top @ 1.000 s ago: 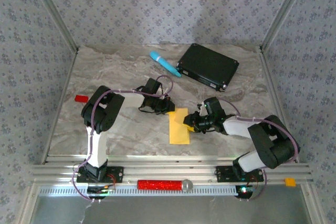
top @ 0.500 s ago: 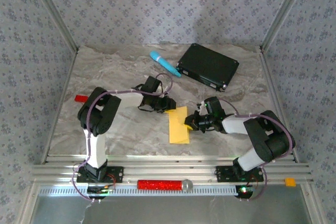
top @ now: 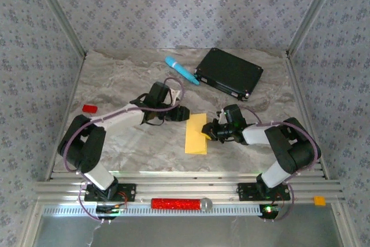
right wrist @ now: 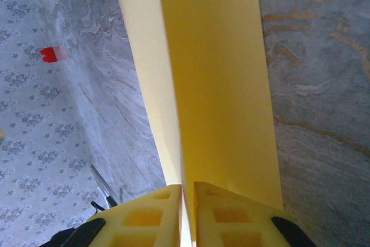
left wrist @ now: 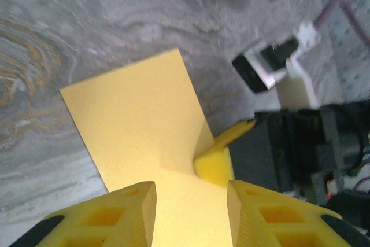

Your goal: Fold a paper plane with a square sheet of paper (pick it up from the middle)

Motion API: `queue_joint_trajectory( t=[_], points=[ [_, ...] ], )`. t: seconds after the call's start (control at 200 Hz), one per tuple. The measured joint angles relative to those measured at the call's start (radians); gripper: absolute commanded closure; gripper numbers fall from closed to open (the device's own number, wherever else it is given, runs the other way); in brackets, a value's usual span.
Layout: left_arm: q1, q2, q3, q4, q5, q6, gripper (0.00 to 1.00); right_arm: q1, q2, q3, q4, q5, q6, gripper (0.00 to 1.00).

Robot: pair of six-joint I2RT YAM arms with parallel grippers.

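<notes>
At the far left of the counter, a small red block, well apart from all the rest. Next to the right, the left arm, stretched low toward the middle. At its end the left gripper, just beside the far left corner of the square sheet of paper. In the left wrist view, its fingers clearly apart, hovering over the paper and holding nothing.

In the middle, the yellow-orange sheet itself, folded to a narrow rectangle and lying mostly flat between the two grippers. On its right long edge, the right gripper, with fingers pressed almost together and pinching the paper. In the right wrist view, a thin raised fold running straight into the slit between them. Seen from the left wrist, that edge lifted a little off the counter at the pinch.

Farther back, a light-blue cylinder, and to its right a black flat box. Touching at the cylinder's end or only very close: cannot tell.
</notes>
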Motion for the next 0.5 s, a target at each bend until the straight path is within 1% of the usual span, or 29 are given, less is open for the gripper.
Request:
queue_joint_trajectory(
  t=[0.07, 0.215, 0.29, 0.5],
  points=[
    [-0.051, -0.014, -0.012, -0.018, -0.039, 0.041, 0.6, -0.003, 0.0, 0.0, 0.001, -0.001, 0.0, 0.85],
    [-0.185, -0.047, -0.035, -0.047, -0.142, 0.123, 0.55, -0.015, 0.0, 0.0, 0.001, -0.005, 0.0, 0.85],
    [-0.257, -0.05, -0.036, -0.051, -0.195, 0.158, 0.52, -0.015, 0.0, 0.0, 0.001, -0.012, 0.0, 0.88],
    [-0.439, -0.05, -0.036, -0.078, -0.383, 0.258, 0.4, -0.015, 0.0, 0.0, 0.001, -0.019, 0.0, 0.92]
  ],
)
